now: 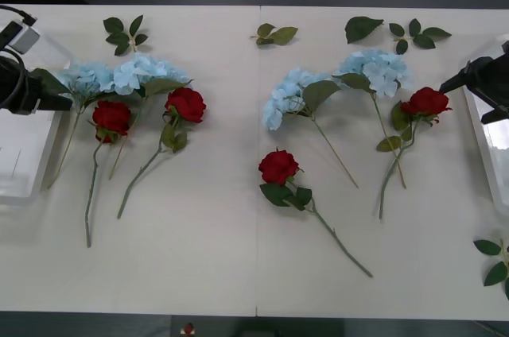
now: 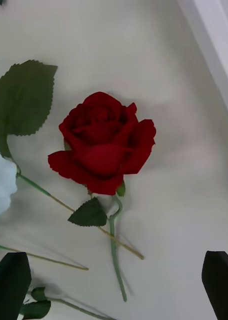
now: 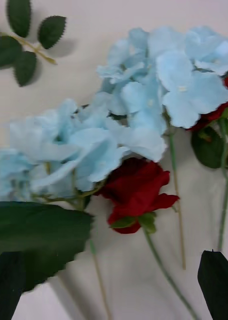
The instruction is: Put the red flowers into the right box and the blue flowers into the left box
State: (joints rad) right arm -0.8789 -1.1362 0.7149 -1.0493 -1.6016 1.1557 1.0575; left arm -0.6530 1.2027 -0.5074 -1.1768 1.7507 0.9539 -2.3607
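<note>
Several red flowers lie on the white table: two at the left [image 1: 111,118] [image 1: 185,104], one in the middle [image 1: 278,167] and one at the right [image 1: 428,102]. Pale blue flowers lie in two pairs, one at the left [image 1: 119,76] and one right of centre [image 1: 334,81]. My left gripper [image 1: 57,102] hovers open over the left box [image 1: 24,164], beside the left blue cluster [image 3: 144,90] and a rose [image 3: 136,192]. At the right box [image 1: 495,146], my right gripper [image 1: 455,83] is open just above the right rose [image 2: 101,142], holding nothing.
Loose green leaf sprigs lie along the far edge [image 1: 123,33] [image 1: 274,33] [image 1: 363,28] [image 1: 417,35] and near the front right corner [image 1: 495,261]. Long stems fan toward the front. The right box wall [image 2: 209,45] runs close by the right rose.
</note>
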